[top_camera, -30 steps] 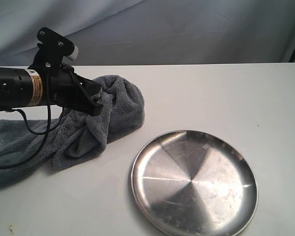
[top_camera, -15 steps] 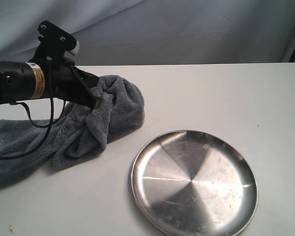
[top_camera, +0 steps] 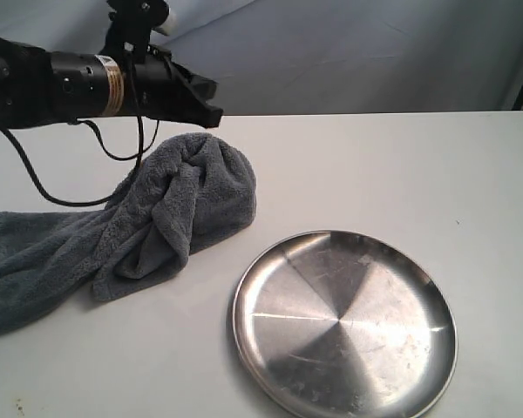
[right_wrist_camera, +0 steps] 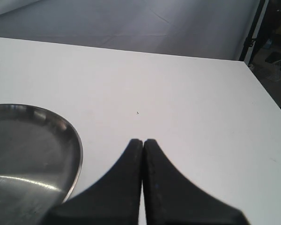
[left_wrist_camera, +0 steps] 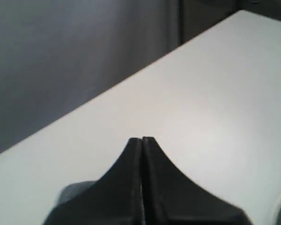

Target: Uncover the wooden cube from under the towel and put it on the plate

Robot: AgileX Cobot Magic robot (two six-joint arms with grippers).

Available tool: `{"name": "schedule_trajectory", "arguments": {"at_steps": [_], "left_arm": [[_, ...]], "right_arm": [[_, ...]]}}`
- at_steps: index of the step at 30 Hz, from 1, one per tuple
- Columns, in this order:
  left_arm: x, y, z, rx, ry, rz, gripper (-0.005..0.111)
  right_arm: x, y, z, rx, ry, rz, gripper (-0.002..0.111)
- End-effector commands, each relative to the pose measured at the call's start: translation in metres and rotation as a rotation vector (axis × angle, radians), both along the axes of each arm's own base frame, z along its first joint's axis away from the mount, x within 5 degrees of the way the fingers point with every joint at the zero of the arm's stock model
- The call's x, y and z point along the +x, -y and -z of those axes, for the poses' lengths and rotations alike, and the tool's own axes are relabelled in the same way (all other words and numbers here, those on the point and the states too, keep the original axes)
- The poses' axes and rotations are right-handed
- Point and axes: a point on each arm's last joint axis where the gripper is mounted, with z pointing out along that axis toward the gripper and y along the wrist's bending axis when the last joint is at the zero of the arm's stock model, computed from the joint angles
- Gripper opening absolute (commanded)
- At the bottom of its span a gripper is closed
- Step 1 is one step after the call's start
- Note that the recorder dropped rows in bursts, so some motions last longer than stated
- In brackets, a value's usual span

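Towel lies heaped at centre left, cube unseen, likely beneath. Left gripper hovers above, closed and empty; right gripper closed near the plate. A shallow pinch could slip off, or tumble the cube away.

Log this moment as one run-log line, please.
left gripper: shut, empty, clear of towel | right gripper: shut, empty | wooden cube: not visible | plate: empty
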Motion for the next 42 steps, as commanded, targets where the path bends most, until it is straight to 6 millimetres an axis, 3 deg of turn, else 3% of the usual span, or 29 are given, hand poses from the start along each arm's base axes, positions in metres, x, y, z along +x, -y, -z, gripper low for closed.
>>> {"name": "schedule_trajectory", "arguments": {"at_steps": [1, 3, 6, 14, 19, 24, 30, 32, 34, 42], "left_arm": [[0.018, -0.034, -0.004, 0.198, 0.047, -0.381, 0.0], [0.017, -0.045, 0.001, 0.29, 0.048, -0.462, 0.0], [0.0, -0.051, 0.013, 0.459, 0.034, -0.361, 0.0], [-0.026, -0.066, 0.013, 0.563, -0.154, -0.388, 0.0], [-0.043, -0.063, 0.02, 0.632, -0.319, -0.234, 0.0], [-0.054, -0.046, 0.024, 0.494, -0.432, -0.079, 0.0], [-0.055, -0.009, 0.014, 0.289, -0.314, 0.002, 0.0], [-0.054, 0.013, 0.004, 0.265, -0.138, 0.015, 0.0], [-0.05, 0.022, -0.005, 0.225, -0.015, -0.025, 0.0], [-0.045, 0.02, -0.009, 0.221, 0.042, -0.053, 0.005]], "right_arm": [[0.0, 0.0, 0.0, 0.002, 0.01, -0.003, 0.0], [0.0, 0.0, 0.0, 0.002, 0.01, -0.003, 0.0], [0.0, 0.0, 0.0, 0.002, 0.01, -0.003, 0.0], [0.0, 0.0, 0.0, 0.002, 0.01, -0.003, 0.0], [0.0, 0.0, 0.0, 0.002, 0.01, -0.003, 0.0], [0.0, 0.0, 0.0, 0.002, 0.01, -0.003, 0.0], [0.0, 0.0, 0.0, 0.002, 0.01, -0.003, 0.0], [0.0, 0.0, 0.0, 0.002, 0.01, -0.003, 0.0], [0.0, 0.0, 0.0, 0.002, 0.01, -0.003, 0.0], [0.0, 0.0, 0.0, 0.002, 0.01, -0.003, 0.0]]}}
